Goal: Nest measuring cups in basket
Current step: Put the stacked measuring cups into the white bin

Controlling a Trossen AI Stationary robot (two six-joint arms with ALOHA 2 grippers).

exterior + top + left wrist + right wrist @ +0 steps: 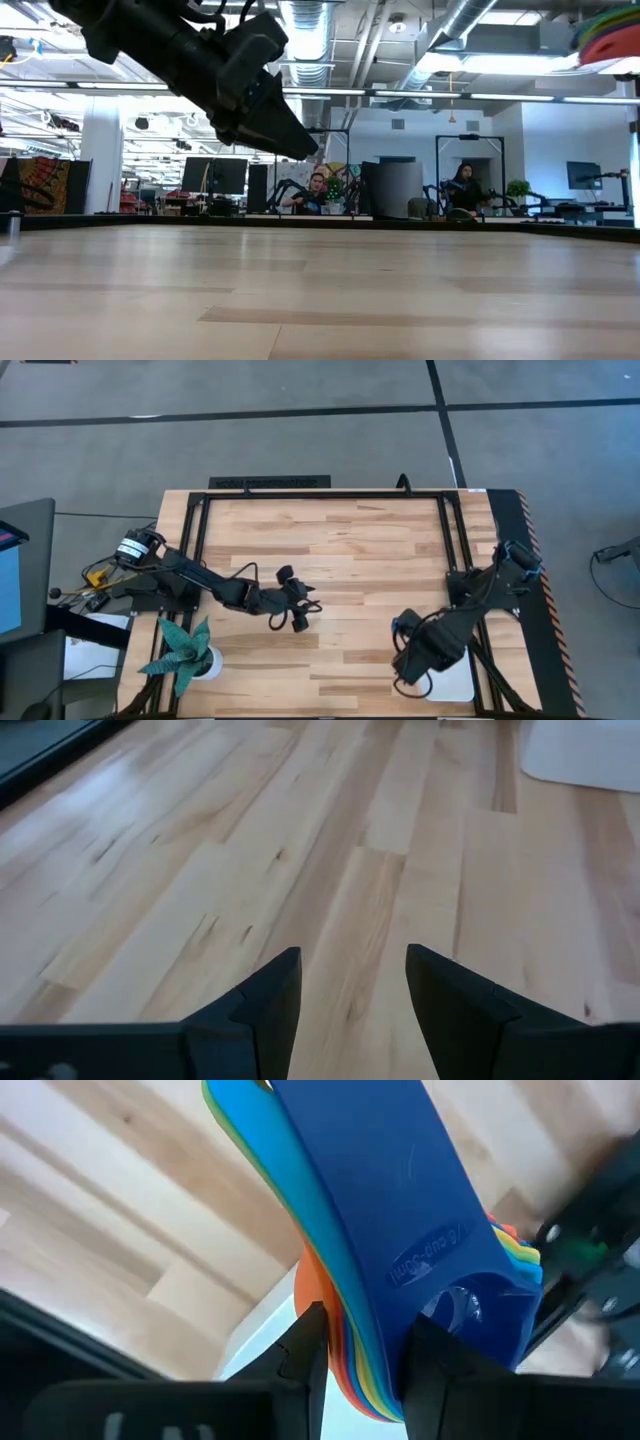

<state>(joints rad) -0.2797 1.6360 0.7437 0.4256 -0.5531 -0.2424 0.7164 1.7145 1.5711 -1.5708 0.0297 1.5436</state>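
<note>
I see the right gripper (362, 1345) over the tabletop's near right corner, its fingers clamped on the nested stack of measuring cups (400, 1230). In the right wrist view the dark blue cup sits outermost, with lighter blue, green, yellow, orange and red edges fanned beneath it. The stack is held off the surface above the white basket (452, 682), which lies at that same near right corner, partly hidden by the arm.

The left gripper (350, 990) hovers over the middle of the tabletop, fingers apart and holding nothing.

The tabletop (350, 550) is pale wooden planking, bordered by a dark frame. A teal spiky potted plant (185, 650) stands at the near left corner.

Beyond the far edge, the low view shows an open workshop with exposed ceiling ducts, monitors, and two seated people (316, 192) well back.
</note>
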